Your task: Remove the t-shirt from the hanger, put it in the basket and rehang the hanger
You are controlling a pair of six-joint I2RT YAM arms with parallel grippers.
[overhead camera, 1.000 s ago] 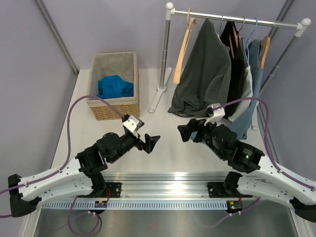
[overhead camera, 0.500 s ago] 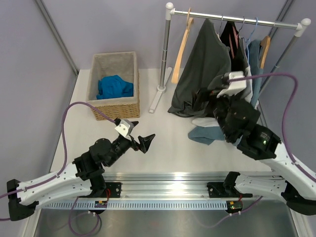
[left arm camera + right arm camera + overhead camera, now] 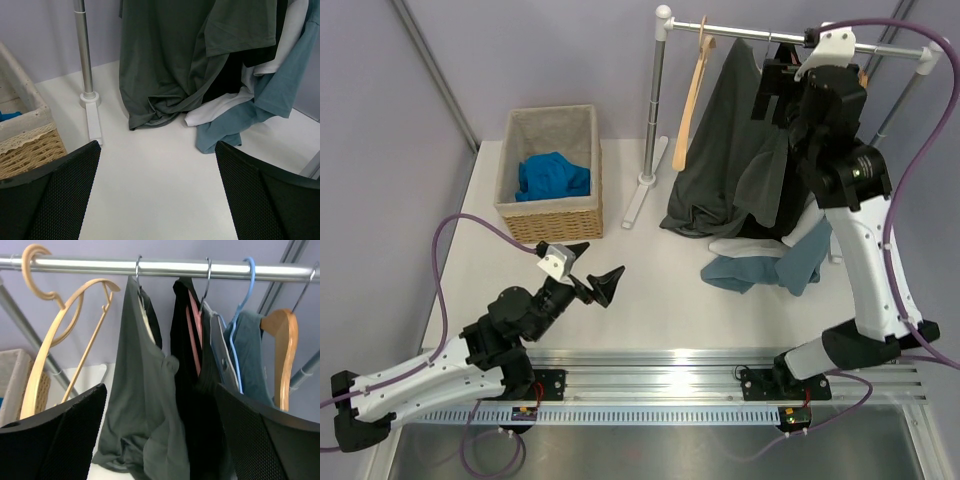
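A dark grey t-shirt (image 3: 725, 150) hangs from a wire hanger on the rack rail (image 3: 790, 38), its hem bunched on the table; it shows in the right wrist view (image 3: 142, 385) and the left wrist view (image 3: 165, 55). Beside it hang a black shirt (image 3: 187, 365), a white one and a teal one (image 3: 252, 355). My right gripper (image 3: 775, 85) is open and empty, raised up by the rail in front of the shirts. My left gripper (image 3: 592, 268) is open and empty, well above the table, facing the rack.
An empty wooden hanger (image 3: 688, 100) hangs at the rail's left end. A wicker basket (image 3: 552, 170) with a blue garment stands at the back left. The rack's post and foot (image 3: 645, 180) stand between basket and shirts. Teal and white hems (image 3: 760, 265) lie on the table.
My right arm has risen from well above the table up to the rail, in front of the hanging shirts. My left arm has drawn back a little towards the near left.
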